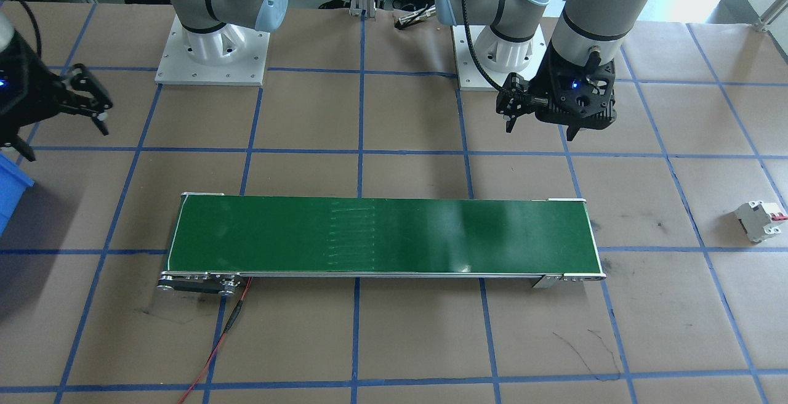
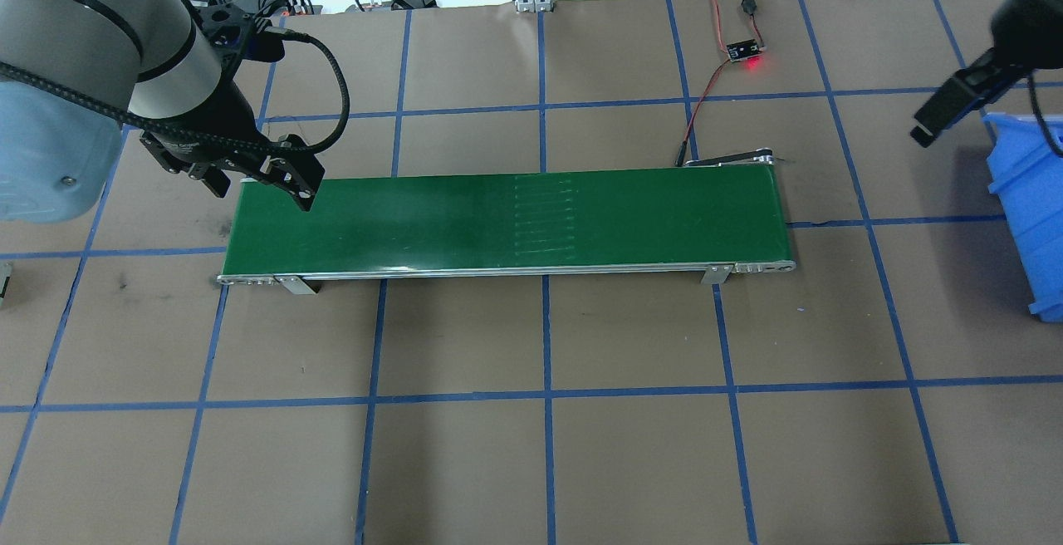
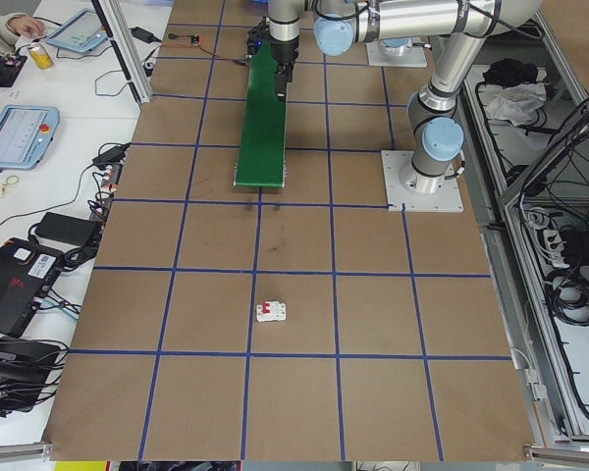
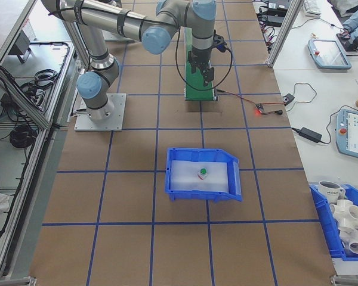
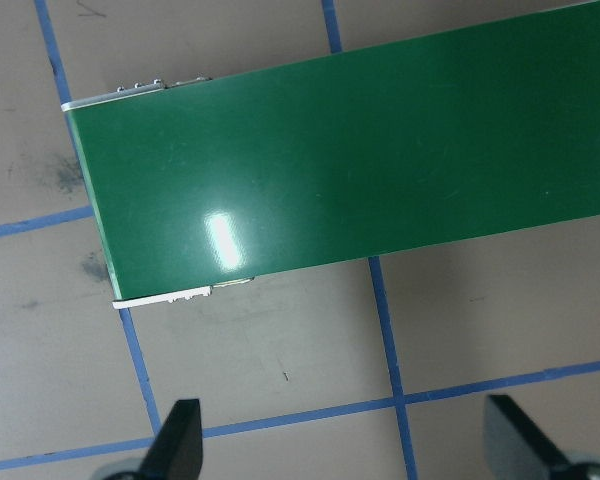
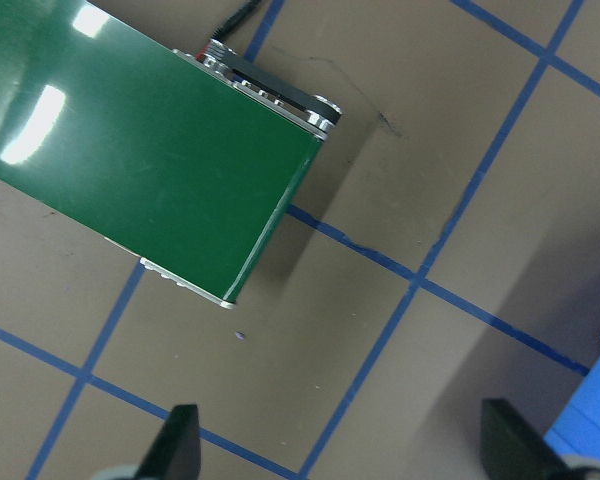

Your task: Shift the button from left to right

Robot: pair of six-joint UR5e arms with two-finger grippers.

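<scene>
One button, green-capped on a pale body, lies inside the blue bin at the robot's right end of the surface; it shows only in the exterior right view. That same view holds a second blue bin at the lower right corner, filled with white pipe fittings.

One green conveyor belt lies across the middle of the surface. One white circuit breaker with a red lever sits alone near the robot's left end, well apart from the belt.

There are two tools. The left tool hangs above the belt's left end, its fingers spread wide with nothing between them. The right tool hangs over the bare surface between the belt's right end and the bin, likewise spread wide and empty.

One small circuit board with a lit red light lies beyond the belt.
</scene>
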